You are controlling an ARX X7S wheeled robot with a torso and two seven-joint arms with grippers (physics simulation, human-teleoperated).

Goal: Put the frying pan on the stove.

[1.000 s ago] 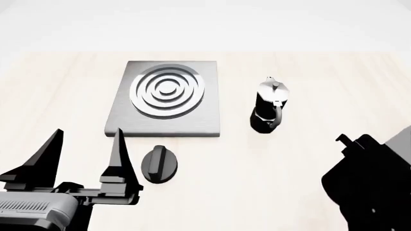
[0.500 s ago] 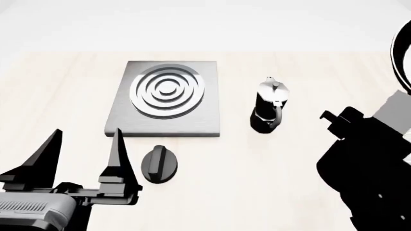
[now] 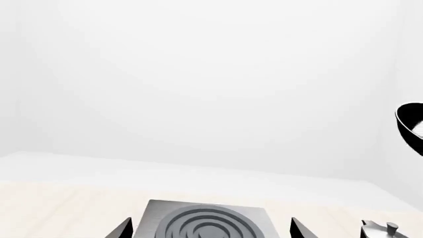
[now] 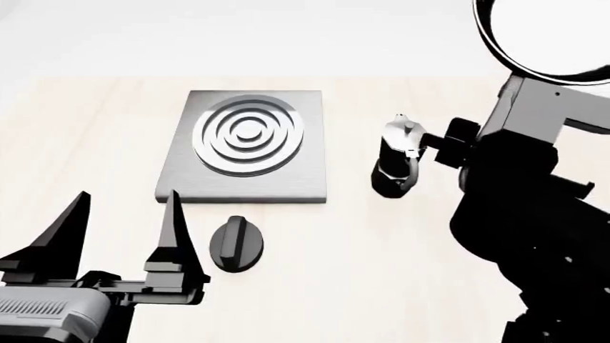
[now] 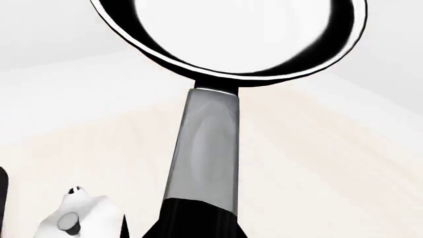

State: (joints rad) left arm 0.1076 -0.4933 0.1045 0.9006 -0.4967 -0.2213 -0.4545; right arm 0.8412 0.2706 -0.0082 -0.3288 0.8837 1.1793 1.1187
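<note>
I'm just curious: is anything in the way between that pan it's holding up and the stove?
The moka pot stands on the table between the raised frying pan and the stove. Nothing sits on the stove itself.

Moka pot and black knob on pale table.

The glossy black frying pan is held aloft, well apart from the flat grey ringed stove on the bench.
</note>
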